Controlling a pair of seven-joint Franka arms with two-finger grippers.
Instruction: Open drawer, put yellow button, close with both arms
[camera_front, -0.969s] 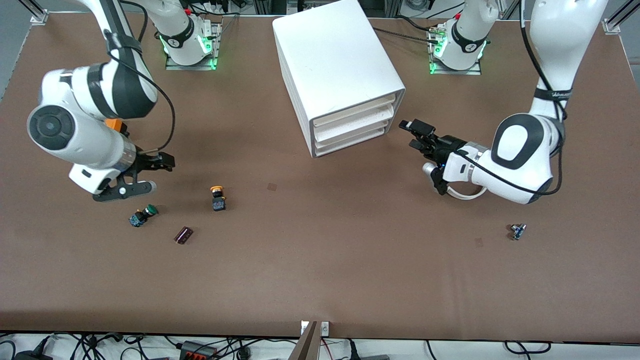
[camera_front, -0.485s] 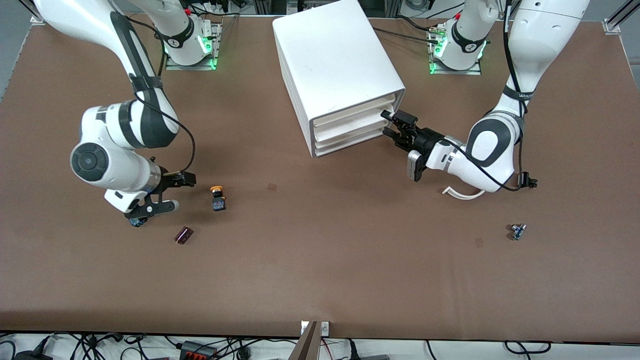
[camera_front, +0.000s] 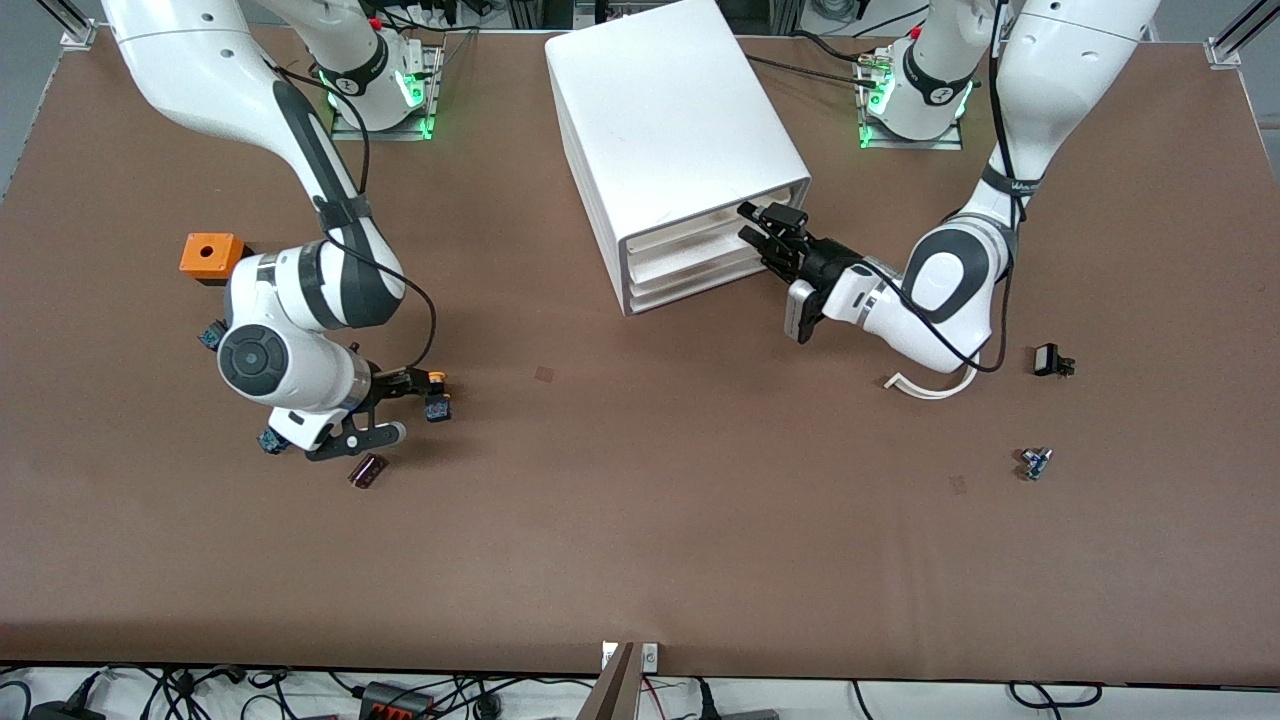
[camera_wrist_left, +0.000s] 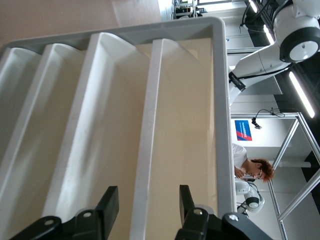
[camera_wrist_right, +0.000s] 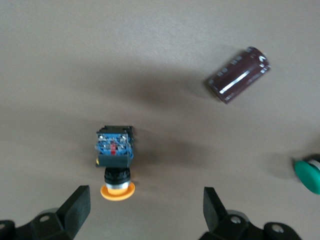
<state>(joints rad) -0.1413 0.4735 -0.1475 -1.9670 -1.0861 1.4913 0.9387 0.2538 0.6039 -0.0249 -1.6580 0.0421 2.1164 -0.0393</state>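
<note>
The yellow button (camera_front: 436, 398) lies on its side on the table toward the right arm's end. In the right wrist view, the button (camera_wrist_right: 115, 159) points its yellow cap at the gap between my fingers. My right gripper (camera_front: 415, 405) (camera_wrist_right: 146, 210) is open and empty, low over the table just short of the cap. The white cabinet (camera_front: 670, 120) stands at the table's middle with the drawer (camera_front: 712, 226) shut. My left gripper (camera_front: 757, 228) (camera_wrist_left: 146, 207) is open at the drawer's front. The drawer's front edge (camera_wrist_left: 148, 130) runs between its fingers.
A dark maroon cylinder (camera_front: 367, 470) (camera_wrist_right: 239, 74) and a green-capped button (camera_wrist_right: 307, 175) lie close to the right gripper. An orange box (camera_front: 211, 256) sits toward the right arm's end. A white curved strip (camera_front: 925, 385), a black part (camera_front: 1048, 360) and a small blue part (camera_front: 1035, 462) lie near the left arm.
My right gripper has swung across the table toward the yellow button, uncovering the orange box. My left gripper has moved in from the open table to the drawer's front.
</note>
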